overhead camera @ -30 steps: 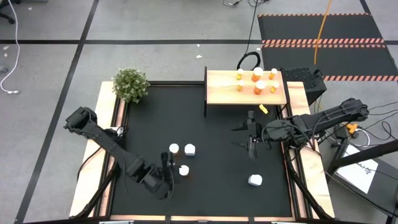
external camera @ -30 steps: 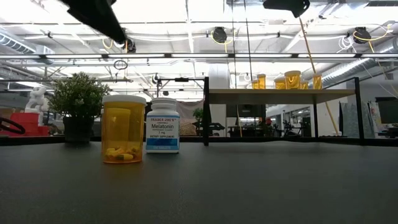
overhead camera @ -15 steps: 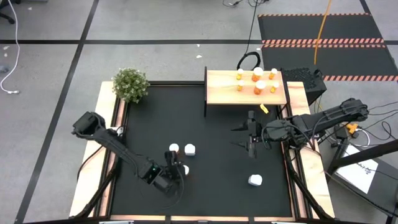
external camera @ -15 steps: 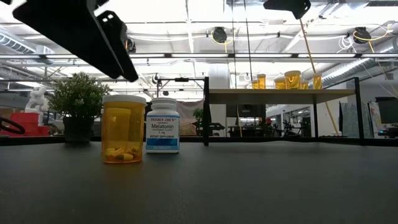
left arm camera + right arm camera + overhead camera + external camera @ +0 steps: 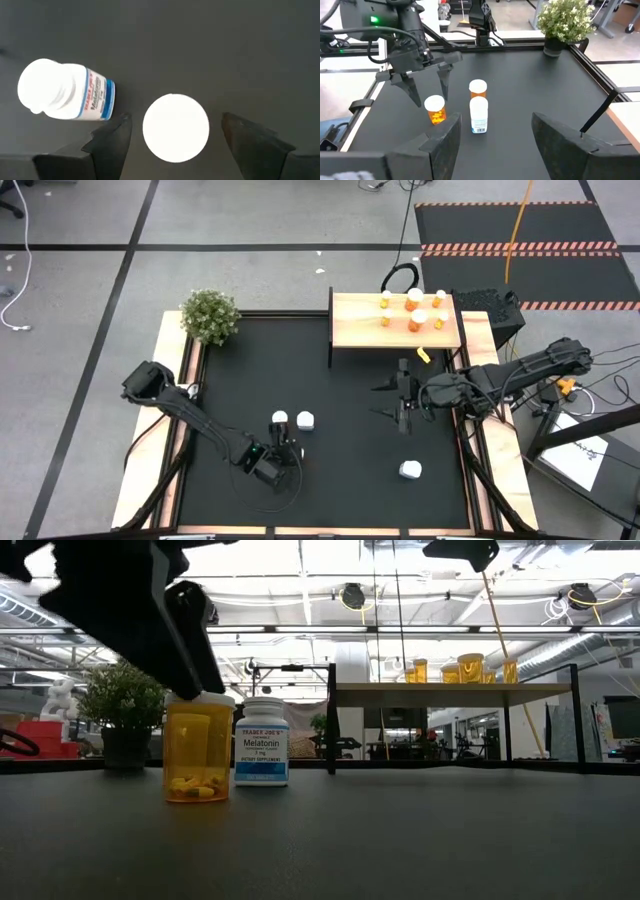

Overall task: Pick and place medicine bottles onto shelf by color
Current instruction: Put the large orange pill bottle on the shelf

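An orange bottle with a white cap (image 5: 175, 127) stands upright on the black mat near the front left; it also shows in the low view (image 5: 198, 755). My left gripper (image 5: 175, 117) is open just above it, pointing down, one finger on each side of the cap, touching nothing; it also shows in the high view (image 5: 286, 453). A white bottle with a blue label (image 5: 65, 90) and another orange bottle (image 5: 478, 89) stand just beyond. A further white bottle (image 5: 410, 470) stands at the front right. My right gripper (image 5: 392, 401) is open and empty, mid-right, in front of the pale wood shelf (image 5: 350, 320).
Several orange bottles (image 5: 414, 310) stand on the right half of the shelf top. A green potted plant (image 5: 210, 316) stands at the far left corner. Wooden side rails (image 5: 172, 395) run along the mat's left and right. Bare mat lies in the middle.
My left gripper has gone a little to the right and come down over the front orange bottle, staying open. The bottles have not moved.
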